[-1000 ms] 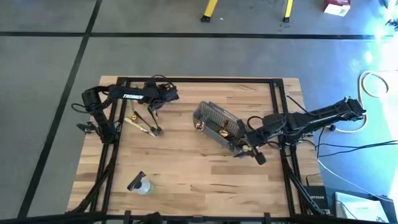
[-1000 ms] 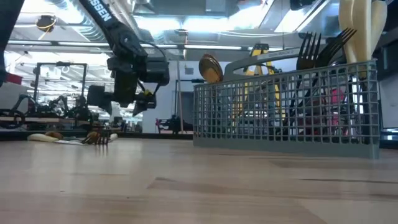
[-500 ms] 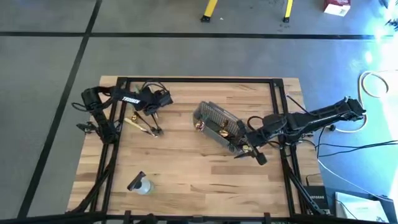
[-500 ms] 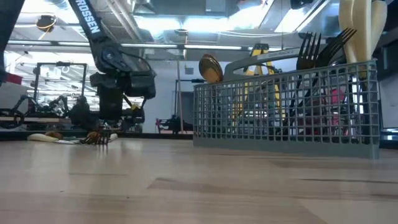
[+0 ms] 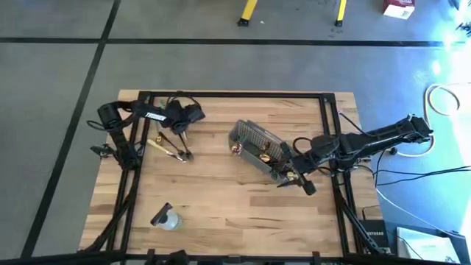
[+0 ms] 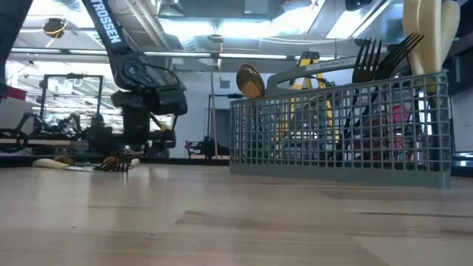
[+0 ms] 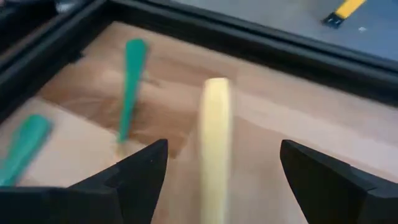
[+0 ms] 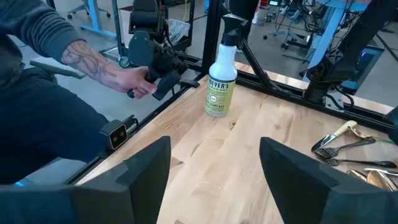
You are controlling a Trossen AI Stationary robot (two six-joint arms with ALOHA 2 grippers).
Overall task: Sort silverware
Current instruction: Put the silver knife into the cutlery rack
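The left gripper (image 7: 221, 180) is open, low over a pale handle (image 7: 214, 143) in the loose silverware (image 5: 171, 147) on the tabletop (image 5: 221, 199), likely to grab it; the right gripper (image 8: 214, 180) waits open beside the basket (image 5: 257, 147), where more utensils stand.

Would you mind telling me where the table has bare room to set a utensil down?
Bare wood lies in front of the basket, from the spray bottle rightward, and between the loose silverware and basket. Crowded: the far-left corner, where the open left gripper hovers, and the basket's right end, by the open right gripper.
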